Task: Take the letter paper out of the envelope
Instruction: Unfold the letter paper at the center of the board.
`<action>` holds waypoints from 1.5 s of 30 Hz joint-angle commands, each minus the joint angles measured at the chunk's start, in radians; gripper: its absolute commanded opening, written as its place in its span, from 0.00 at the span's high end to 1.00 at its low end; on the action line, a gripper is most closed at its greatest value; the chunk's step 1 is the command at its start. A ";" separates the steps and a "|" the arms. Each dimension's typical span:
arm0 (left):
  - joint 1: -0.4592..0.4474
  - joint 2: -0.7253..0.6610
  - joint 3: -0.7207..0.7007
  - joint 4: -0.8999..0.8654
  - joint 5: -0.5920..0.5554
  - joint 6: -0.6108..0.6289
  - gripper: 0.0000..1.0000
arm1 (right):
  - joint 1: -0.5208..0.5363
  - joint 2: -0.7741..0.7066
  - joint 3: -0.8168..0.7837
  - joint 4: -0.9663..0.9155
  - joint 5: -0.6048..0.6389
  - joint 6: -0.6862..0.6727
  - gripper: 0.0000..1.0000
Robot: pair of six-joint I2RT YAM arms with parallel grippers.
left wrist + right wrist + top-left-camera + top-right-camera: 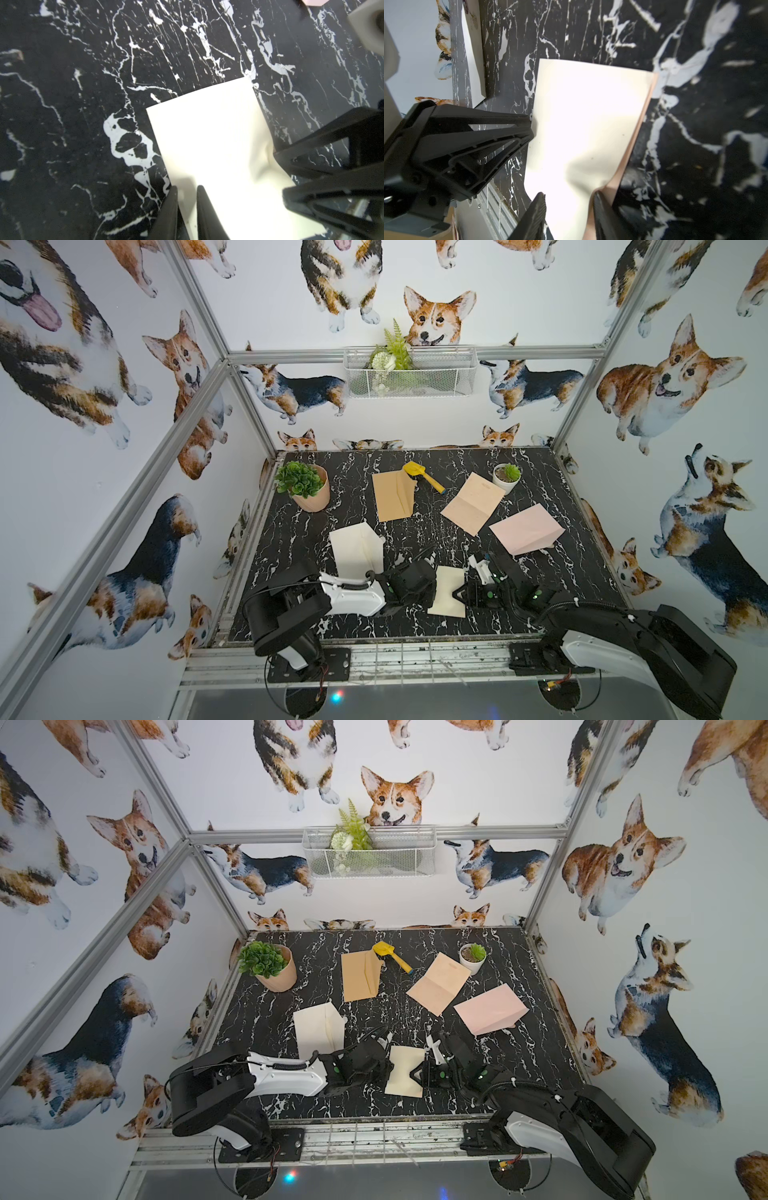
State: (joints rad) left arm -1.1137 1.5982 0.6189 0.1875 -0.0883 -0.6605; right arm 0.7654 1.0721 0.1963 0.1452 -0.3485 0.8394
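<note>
A cream letter paper (449, 578) (405, 1058) lies folded on the black marble table (415, 626), near its front edge and between my two grippers. The left gripper (435, 589) (188, 207) is shut on the paper's left edge (218, 135). From the other side, the right gripper (456, 595) (569, 207) straddles the right edge (587, 114). Its jaws still stand apart, and the sheet buckles between them. A pinkish layer shows under the paper by one right fingertip (600, 204). The cream envelope (355, 547) (318, 1027) lies apart to the back left, flap raised.
Further back lie a brown envelope (392, 495), a peach sheet (473, 504) and a pink envelope (525, 529). Also at the back are a yellow toy shovel (422, 476), a large potted plant (305, 487) and a small white pot (507, 477). The metal front rail (395, 659) runs along the table's front edge.
</note>
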 commanded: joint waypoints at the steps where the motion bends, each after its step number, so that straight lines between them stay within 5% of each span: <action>1: -0.001 0.011 -0.001 -0.122 0.028 -0.011 0.79 | 0.000 0.019 -0.005 -0.023 0.023 0.024 0.75; 10: -0.002 -0.002 -0.004 -0.130 0.022 -0.013 0.79 | 0.001 0.023 0.011 -0.042 0.035 0.013 1.00; 23: -0.003 -0.128 -0.061 -0.132 -0.046 -0.023 0.76 | -0.014 -0.224 0.175 -0.486 0.211 -0.188 1.00; 28: -0.003 -0.205 -0.099 -0.141 -0.099 -0.019 0.76 | -0.013 -0.209 0.307 -0.632 0.285 -0.316 1.00; 37: -0.003 -0.373 -0.171 -0.211 -0.184 -0.018 0.78 | 0.044 -0.010 0.681 -0.901 0.539 -0.549 1.00; 45: 0.011 -0.552 -0.240 -0.283 -0.251 -0.023 0.83 | 0.318 0.210 0.798 -0.895 0.976 -0.673 1.00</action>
State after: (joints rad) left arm -1.1126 1.1053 0.4000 -0.0414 -0.2886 -0.6739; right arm 0.9916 1.2392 0.9958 -0.7464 0.3744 0.2699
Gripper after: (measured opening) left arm 0.192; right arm 0.049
